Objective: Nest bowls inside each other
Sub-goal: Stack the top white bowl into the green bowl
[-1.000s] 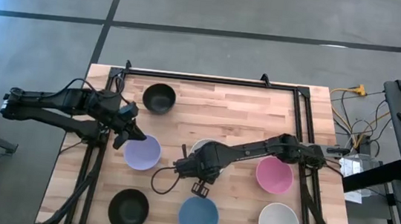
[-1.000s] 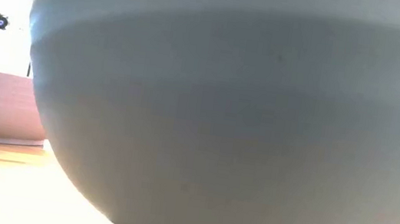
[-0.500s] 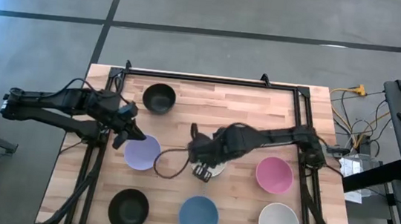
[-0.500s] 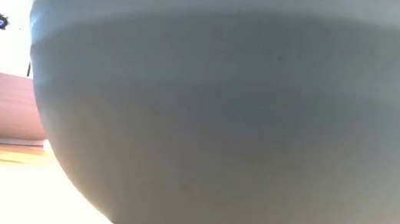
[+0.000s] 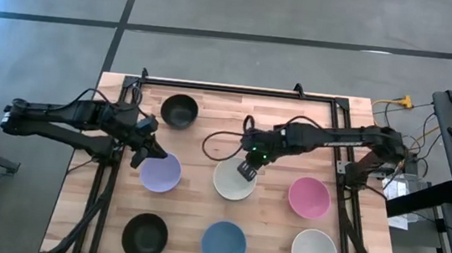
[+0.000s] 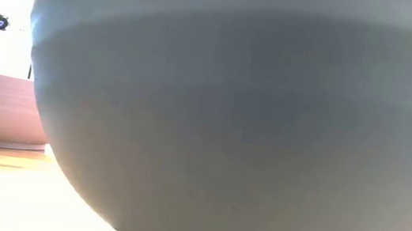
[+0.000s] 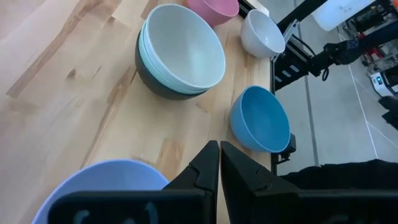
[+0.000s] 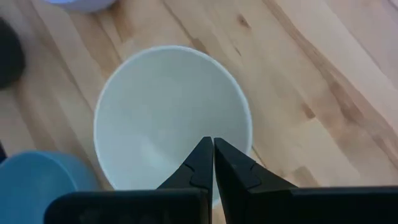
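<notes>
Although seven bowl spots show, the centre stack (image 5: 233,182) already nests pale bowls in a black one. Nearest row: black bowl (image 5: 145,235), blue bowl (image 5: 223,244), white bowl (image 5: 314,252). Right gripper (image 5: 247,170) hovers over the stack's far rim, fingers together, empty; left gripper (image 5: 138,156), also closed, sits beside the lavender bowl (image 5: 160,172). Bowls look rigid, smooth, likely slippery; pinch a rim.
</notes>
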